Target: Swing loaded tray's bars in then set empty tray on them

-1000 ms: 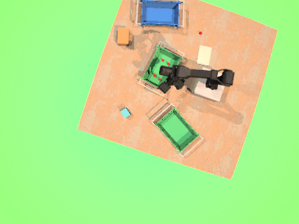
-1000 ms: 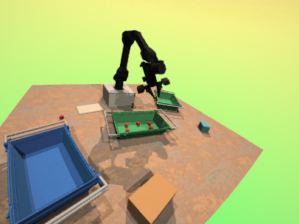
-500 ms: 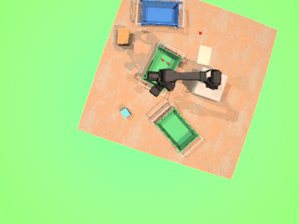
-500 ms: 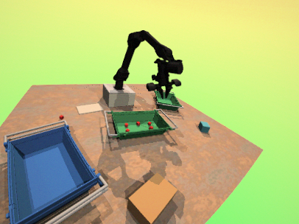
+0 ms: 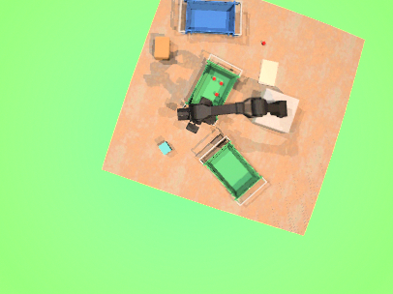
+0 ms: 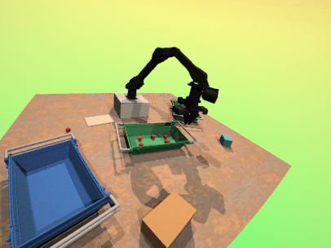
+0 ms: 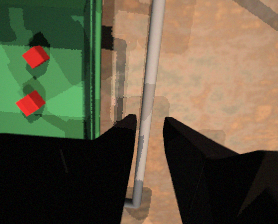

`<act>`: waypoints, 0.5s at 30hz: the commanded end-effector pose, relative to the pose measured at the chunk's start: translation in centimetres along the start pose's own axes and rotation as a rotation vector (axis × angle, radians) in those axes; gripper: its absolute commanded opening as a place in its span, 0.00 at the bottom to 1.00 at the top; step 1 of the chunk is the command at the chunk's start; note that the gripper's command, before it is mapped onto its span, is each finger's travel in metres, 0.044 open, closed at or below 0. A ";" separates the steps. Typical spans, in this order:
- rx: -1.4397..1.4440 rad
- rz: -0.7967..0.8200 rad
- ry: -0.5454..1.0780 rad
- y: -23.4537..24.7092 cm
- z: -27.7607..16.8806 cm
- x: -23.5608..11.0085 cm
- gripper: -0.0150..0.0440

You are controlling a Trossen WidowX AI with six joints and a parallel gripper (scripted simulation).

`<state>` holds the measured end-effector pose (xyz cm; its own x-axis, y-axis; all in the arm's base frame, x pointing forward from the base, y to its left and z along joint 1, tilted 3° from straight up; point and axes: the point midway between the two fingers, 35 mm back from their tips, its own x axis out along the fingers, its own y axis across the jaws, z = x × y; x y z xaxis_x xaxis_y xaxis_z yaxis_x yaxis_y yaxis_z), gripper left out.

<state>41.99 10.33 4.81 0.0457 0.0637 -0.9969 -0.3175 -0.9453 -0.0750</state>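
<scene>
The loaded green tray (image 5: 196,87) (image 6: 155,147) (image 7: 95,75) holds several small red blocks (image 5: 218,81) (image 6: 152,136) (image 7: 35,56). Both its wire bars are swung out over the ends: one bar (image 6: 187,133) (image 7: 150,75) sticks out above the table under my gripper, and the other bar (image 5: 225,62) (image 6: 118,139) is at the far end. My gripper (image 5: 186,114) (image 6: 185,118) (image 7: 149,122) is low at the first bar. Its fingers are narrowed astride the bar, with a small gap left beside it. The empty green tray (image 5: 232,172) (image 6: 177,104) lies on the table nearby.
A larger blue tray (image 5: 210,17) (image 6: 53,186) stands at one table edge. An orange box (image 5: 162,47) (image 6: 169,219), a cyan cube (image 5: 165,147) (image 6: 226,140), a cream slab (image 5: 268,72) (image 6: 99,120) and a stray red block (image 5: 263,43) (image 6: 68,129) lie about. The arm's grey pedestal (image 5: 286,121) (image 6: 131,106) stands beside the trays.
</scene>
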 end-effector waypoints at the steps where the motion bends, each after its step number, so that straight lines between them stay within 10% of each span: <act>1: -0.008 0.004 0.012 -0.2 -0.4 0.7 0.39; 15: -0.007 0.004 0.012 0.0 -0.4 5.6 0.39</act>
<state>42.34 10.64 -0.91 0.0398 0.0566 -0.9976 -0.3109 -0.9481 -0.0662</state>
